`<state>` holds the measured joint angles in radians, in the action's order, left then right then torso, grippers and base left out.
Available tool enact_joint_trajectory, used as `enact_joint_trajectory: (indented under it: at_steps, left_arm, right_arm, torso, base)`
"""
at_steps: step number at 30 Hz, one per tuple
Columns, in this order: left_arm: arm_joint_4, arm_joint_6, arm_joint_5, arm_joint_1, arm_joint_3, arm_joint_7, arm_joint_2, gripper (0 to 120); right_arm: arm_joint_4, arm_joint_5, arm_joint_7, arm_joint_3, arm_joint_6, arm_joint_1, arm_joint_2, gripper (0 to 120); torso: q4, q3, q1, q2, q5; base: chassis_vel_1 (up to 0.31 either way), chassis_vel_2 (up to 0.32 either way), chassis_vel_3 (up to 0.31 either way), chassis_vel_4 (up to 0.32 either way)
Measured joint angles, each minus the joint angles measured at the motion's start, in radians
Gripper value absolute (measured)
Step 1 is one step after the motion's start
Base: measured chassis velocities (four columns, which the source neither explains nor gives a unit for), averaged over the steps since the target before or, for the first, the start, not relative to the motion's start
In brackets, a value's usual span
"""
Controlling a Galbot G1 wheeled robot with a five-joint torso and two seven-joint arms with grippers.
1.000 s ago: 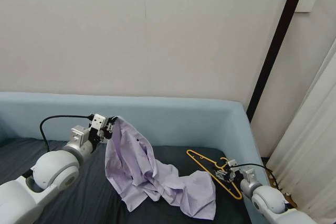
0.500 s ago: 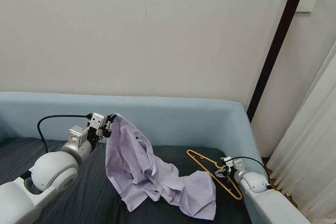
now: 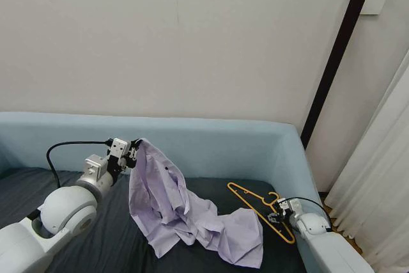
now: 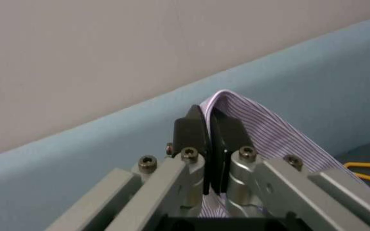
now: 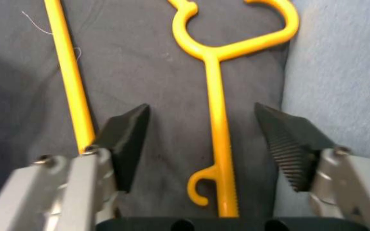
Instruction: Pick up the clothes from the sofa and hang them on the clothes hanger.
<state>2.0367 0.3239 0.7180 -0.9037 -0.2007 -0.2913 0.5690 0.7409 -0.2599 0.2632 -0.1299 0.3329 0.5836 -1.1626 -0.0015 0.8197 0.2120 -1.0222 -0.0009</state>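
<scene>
Two grippers: left gripper point(image 3: 132, 154) clamps the shirt point(image 3: 167, 204), half-lifted off the sofa point(image 3: 223, 145); right gripper point(image 5: 202, 113), spread wide, straddles the hanger point(image 5: 218, 159) lying there. A skewed close could flick the hanger aside.

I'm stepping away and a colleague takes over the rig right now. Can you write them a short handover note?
Left gripper: shut on the purple shirt, holding one edge up by the sofa backrest; the rest trails onto the dark seat.
Right gripper: open, fingers straddling one bar of the orange hanger, which lies flat at the seat's right end.
Done: shirt partly lifted.
Left: grasp the hanger, put the shirt on it.
</scene>
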Motion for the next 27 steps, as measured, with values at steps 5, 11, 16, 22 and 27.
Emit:
enact_joint_trajectory:
  at_steps: [5,11,16,22,27]
  left_arm:
    - [-0.001,-0.003,-0.004,0.0,0.002,0.0,0.001,0]
    - [0.0,-0.011,-0.008,-0.005,0.001,-0.002,0.002,0]
    - [-0.004,-0.015,-0.009,-0.005,0.0,-0.002,0.001,0]
    - [-0.005,-0.016,-0.01,-0.001,0.002,-0.002,0.004,0]
    - [-0.004,-0.018,-0.008,0.003,0.007,-0.003,0.004,0]
  right_arm:
    - [-0.021,-0.015,0.01,-0.006,0.016,-0.005,-0.007,46]
    - [-0.063,-0.001,0.003,-0.015,0.013,-0.017,-0.028,23]
    - [-0.045,-0.001,-0.01,-0.008,0.012,-0.015,-0.022,6]
    - [-0.001,-0.002,-0.026,0.005,0.003,0.001,0.005,5]
    - [0.164,-0.046,-0.078,0.012,-0.073,0.051,0.071,5]
  torso:
    - [0.0,0.0,0.0,0.0,0.0001]
    - [0.0004,0.0,0.0,0.0,0.0001]
    - [0.0003,0.0,0.0,0.0,0.0]
    - [0.0001,0.0,0.0,0.0,0.0003]
    - [0.0004,0.0,0.0,0.0,0.0005]
  base:
    - [0.0,0.0,0.0,0.0]
    - [0.0,0.0,0.0,0.0]
    - [0.0,0.0,0.0,0.0]
    - [0.0,0.0,0.0,0.0]
    - [0.0,0.0,0.0,0.0]
